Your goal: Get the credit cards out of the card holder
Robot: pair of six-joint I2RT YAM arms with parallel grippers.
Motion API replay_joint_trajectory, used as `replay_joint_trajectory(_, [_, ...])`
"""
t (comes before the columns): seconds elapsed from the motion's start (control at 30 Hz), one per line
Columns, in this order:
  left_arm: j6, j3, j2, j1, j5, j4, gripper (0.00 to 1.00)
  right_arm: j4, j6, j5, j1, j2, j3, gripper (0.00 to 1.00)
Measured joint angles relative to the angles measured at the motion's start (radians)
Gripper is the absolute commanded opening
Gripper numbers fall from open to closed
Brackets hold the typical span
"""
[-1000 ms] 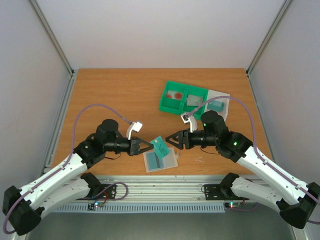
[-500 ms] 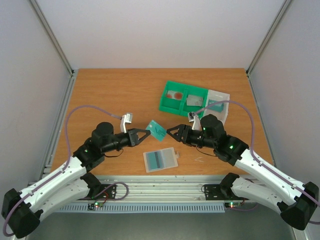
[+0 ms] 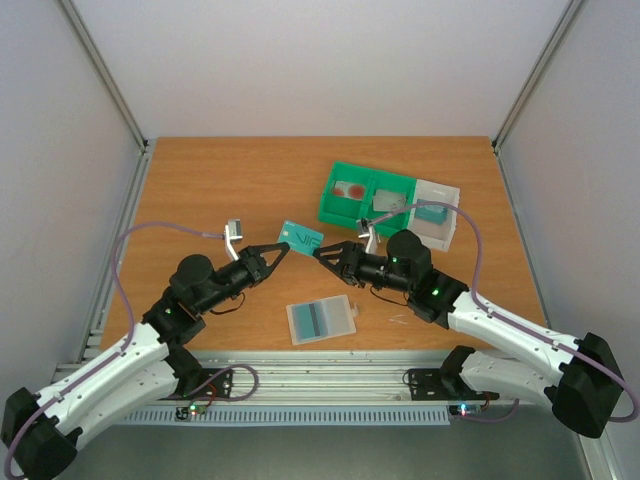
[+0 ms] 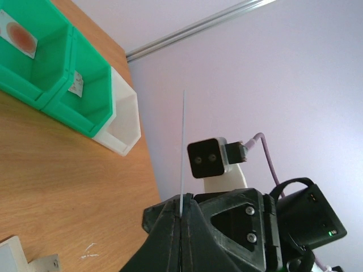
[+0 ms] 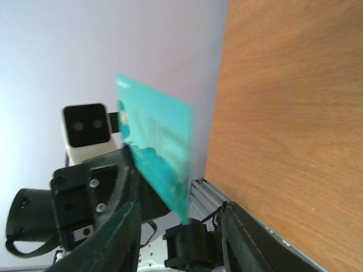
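1. The left claw (image 3: 281,249) is pinching the teal credit card (image 3: 301,235) by one edge, closed tight on it. It is holding the card up off the bench (image 3: 220,190), in the space between the two arms. Probably this is leaving the card's other edges free for the second arm.
2. The right claw (image 3: 324,252) is facing it, half spread, with a finger on each side of the card's near corner. In the right wrist view a gap is showing on both sides, so it is not gripping yet. I judge that a handover is being set up.
3. The card is looking thin and stiff. It is showing as a hairline in the left wrist view, and as a teal face with pale lettering, slightly blurred, in the right wrist view.
4. The card holder (image 3: 320,319) is lying flat on the near part of the bench, below the claws and apart from both. It is translucent with a dark teal band across the middle. Whether a card is inside, I cannot tell.
5. The green bin (image 3: 335,216) is holding a red-marked card (image 3: 348,190) in its left compartment and a greyish card (image 3: 388,203) in its right. The white tray (image 3: 447,232) beside it is holding something teal, so the held card is likely heading that way.
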Motion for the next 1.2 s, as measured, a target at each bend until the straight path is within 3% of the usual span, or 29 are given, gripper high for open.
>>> replay_joint_trajectory(0.13, [-0.029, -0.022, 0.0, 0.0, -0.011, 0.006, 0.0, 0.064, 0.011, 0.0, 0.016, 0.024, 0.0, 0.19])
replay_joint_trajectory(0.2, [-0.043, -0.025, 0.0, 0.0, -0.022, 0.016, 0.0, 0.077, 0.018, 0.005, 0.019, 0.036, -0.001, 0.16])
replay_joint_trajectory(0.33, [-0.051, -0.025, -0.001, 0.0, -0.027, 0.029, 0.0, 0.086, 0.026, 0.014, 0.026, 0.044, -0.008, 0.22])
replay_joint_trajectory(0.6, [-0.052, -0.026, -0.001, 0.0, -0.03, 0.031, 0.01, 0.139, 0.042, 0.014, 0.049, 0.064, -0.012, 0.17])
replay_joint_trajectory(0.77, [-0.056, -0.026, -0.002, 0.0, -0.03, 0.034, 0.0, 0.167, 0.048, 0.018, 0.051, 0.069, -0.02, 0.24])
replay_joint_trajectory(0.97, [-0.069, -0.03, -0.015, 0.0, -0.03, 0.034, 0.01, 0.206, 0.055, 0.037, 0.052, 0.067, -0.048, 0.15])
replay_joint_trajectory(1.13, [-0.074, -0.039, -0.015, 0.0, -0.03, 0.037, 0.0, 0.212, 0.04, 0.063, 0.052, 0.048, -0.051, 0.2])
replay_joint_trajectory(1.2, [-0.077, -0.047, -0.014, 0.0, -0.03, 0.043, 0.0, 0.213, 0.037, 0.068, 0.052, 0.042, -0.051, 0.17])
